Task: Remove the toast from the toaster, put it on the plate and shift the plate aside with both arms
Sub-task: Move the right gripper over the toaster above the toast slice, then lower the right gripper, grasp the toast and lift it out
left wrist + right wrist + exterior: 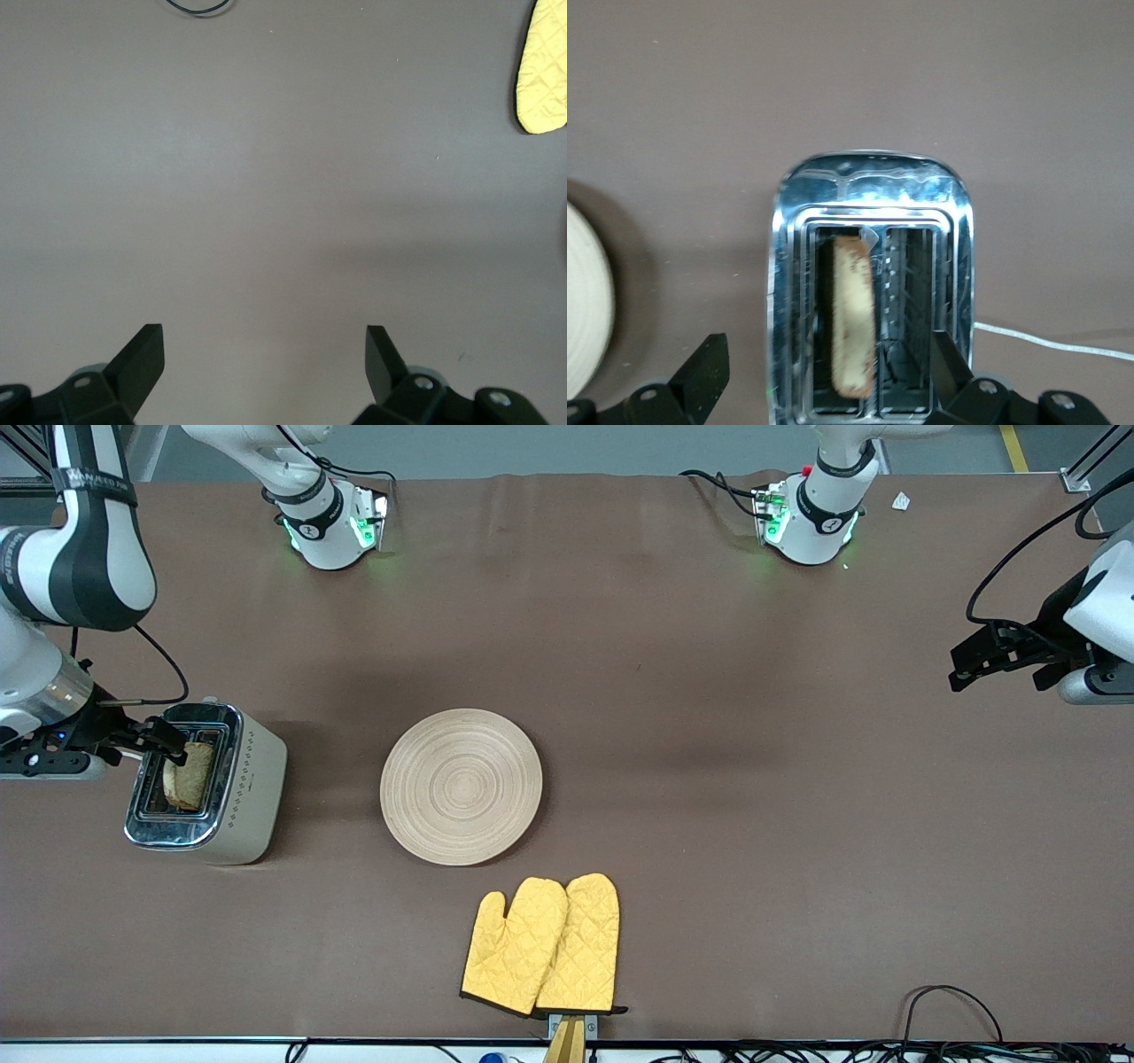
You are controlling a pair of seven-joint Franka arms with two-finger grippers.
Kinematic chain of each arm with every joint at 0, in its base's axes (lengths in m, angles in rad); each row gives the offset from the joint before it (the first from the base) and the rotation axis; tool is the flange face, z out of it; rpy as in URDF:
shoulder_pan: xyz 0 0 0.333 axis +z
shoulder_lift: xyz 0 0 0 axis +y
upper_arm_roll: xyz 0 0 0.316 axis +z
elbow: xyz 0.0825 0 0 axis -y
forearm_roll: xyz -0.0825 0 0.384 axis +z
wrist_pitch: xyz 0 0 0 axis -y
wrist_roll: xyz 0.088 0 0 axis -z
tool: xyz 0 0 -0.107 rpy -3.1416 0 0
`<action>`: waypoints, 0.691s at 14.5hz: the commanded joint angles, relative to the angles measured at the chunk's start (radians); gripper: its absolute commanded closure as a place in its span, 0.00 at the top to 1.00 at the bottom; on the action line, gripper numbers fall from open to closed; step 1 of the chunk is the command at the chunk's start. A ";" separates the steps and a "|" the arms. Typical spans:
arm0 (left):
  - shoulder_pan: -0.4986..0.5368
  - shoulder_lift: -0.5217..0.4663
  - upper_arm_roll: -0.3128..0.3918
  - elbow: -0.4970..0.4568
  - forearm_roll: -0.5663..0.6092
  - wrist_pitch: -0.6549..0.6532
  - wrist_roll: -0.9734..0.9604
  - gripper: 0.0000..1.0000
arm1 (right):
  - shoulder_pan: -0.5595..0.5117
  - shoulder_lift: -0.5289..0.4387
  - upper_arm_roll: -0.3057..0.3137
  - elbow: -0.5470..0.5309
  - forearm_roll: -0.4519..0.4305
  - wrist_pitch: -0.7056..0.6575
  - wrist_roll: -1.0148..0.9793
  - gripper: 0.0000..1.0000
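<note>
Toast [189, 776] is seen upright in the toaster [252, 788], at nine o'clock of the bare plate [461, 786]; right gripper [168, 744] is poised over it, jaws wide, empty; left gripper [961, 666] waits, equally spread; every step remains.

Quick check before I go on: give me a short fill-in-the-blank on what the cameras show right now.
1. The toast stands in a slot of the ____.
2. The right gripper hangs over the toaster with its fingers ____.
3. The plate holds ____.
4. The yellow ____ lie nearer the front camera than the plate.

Missing words: toaster; open; nothing; oven mitts
</note>
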 commanded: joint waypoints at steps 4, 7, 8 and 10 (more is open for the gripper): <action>-0.003 0.002 0.000 0.015 0.006 -0.004 -0.006 1.00 | -0.038 0.057 0.007 -0.026 -0.010 0.048 -0.028 1.00; -0.003 0.002 0.000 0.015 0.006 -0.004 -0.006 1.00 | -0.035 0.068 0.007 -0.027 -0.005 0.037 -0.025 0.50; -0.003 0.002 0.002 0.015 0.006 -0.004 -0.006 1.00 | -0.032 0.068 0.007 -0.027 -0.005 0.026 -0.014 0.08; -0.003 0.002 0.000 0.015 0.006 -0.004 -0.006 1.00 | -0.033 0.068 0.007 -0.025 -0.005 0.025 0.001 0.00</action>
